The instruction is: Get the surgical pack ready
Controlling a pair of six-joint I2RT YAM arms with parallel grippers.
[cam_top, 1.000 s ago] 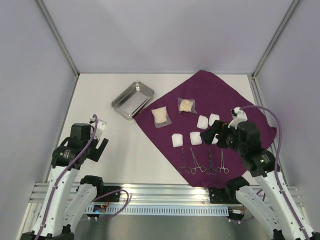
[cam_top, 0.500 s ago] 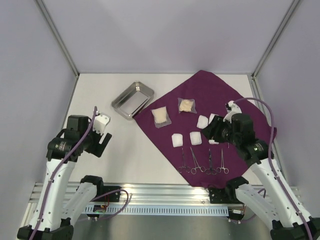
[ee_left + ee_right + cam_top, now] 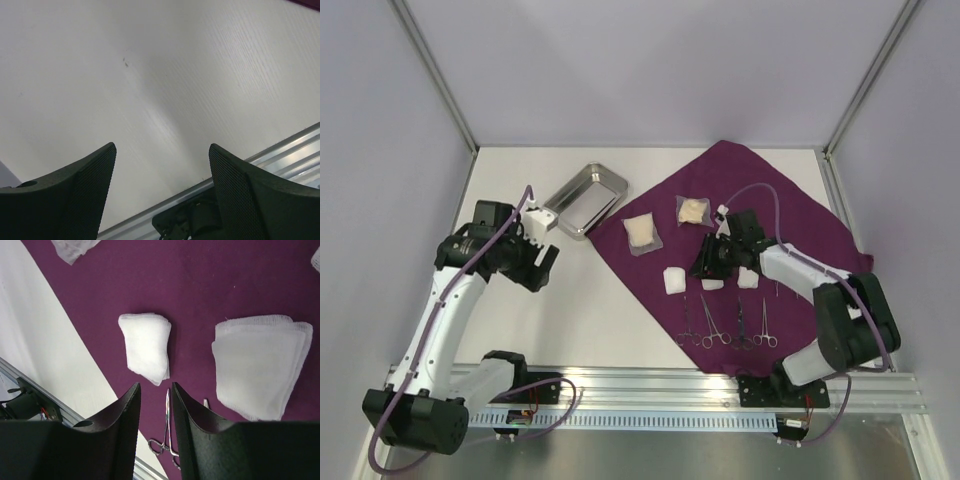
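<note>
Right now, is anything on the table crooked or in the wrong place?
The steel tray sits slanted on the bare table beside the purple cloth, not on it. The cloth lies slanted too. Nothing looks spilled or broken; the clamps lie in a neat row.

Shiny steel tray (image 3: 585,200), matt purple cloth (image 3: 750,165)

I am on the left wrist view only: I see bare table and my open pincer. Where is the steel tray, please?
Observer: The steel tray lies beyond the left pincer and to its right, near the left corner of the purple cloth.
Operator: Is something in it?
Observer: No, it is empty.
Operator: And the right pincer?
Observer: It hangs over the cloth, jaws narrowly apart, with the tip of a clamp showing in the gap.
</note>
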